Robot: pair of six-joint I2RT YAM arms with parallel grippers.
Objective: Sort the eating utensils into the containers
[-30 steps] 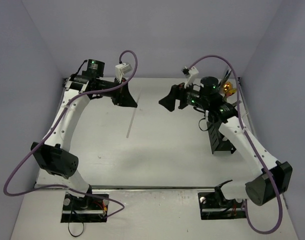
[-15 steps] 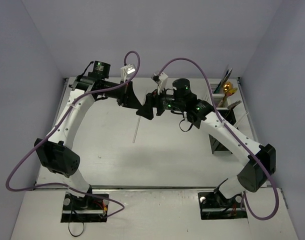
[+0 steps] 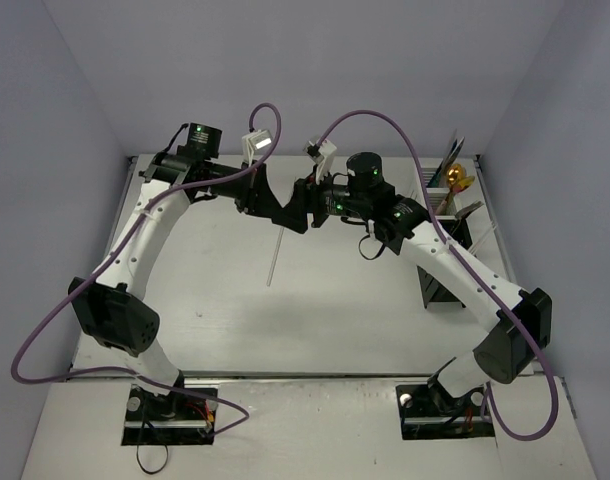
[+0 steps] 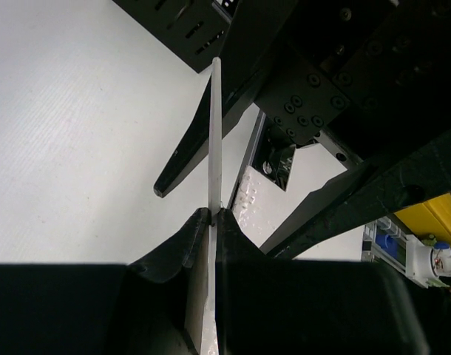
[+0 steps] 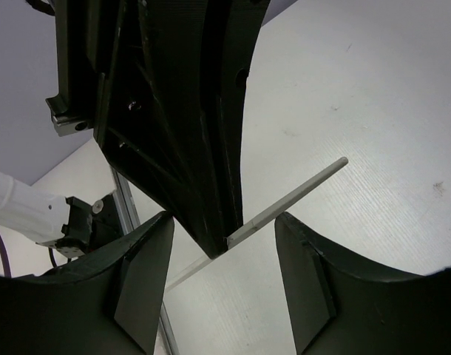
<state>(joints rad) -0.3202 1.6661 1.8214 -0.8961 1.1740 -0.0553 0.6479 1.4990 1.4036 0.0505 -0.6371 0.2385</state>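
Observation:
My left gripper [image 3: 275,212] is shut on a thin pale stick [image 3: 272,262], which hangs down from it over the table. In the left wrist view the stick [image 4: 215,133] runs straight out from between the closed fingertips [image 4: 213,215]. My right gripper [image 3: 299,208] is open right beside the left one. In the right wrist view its fingers [image 5: 143,275] stand either side of the stick [image 5: 296,195] and of the left gripper's tip, not touching the stick. The long black container [image 3: 440,275] stands at the right. A gold spoon [image 3: 457,179] and a blue knife [image 3: 453,155] stick up at its far end.
Purple cables arch over both wrists near the back wall. The table's raised edge [image 3: 285,375] runs along the front, with both arm bases below it. The black slatted box also shows at the top of the left wrist view [image 4: 182,29].
My right arm has swung left from the black container to the left gripper. My left gripper has shifted a little to the right with the stick in it.

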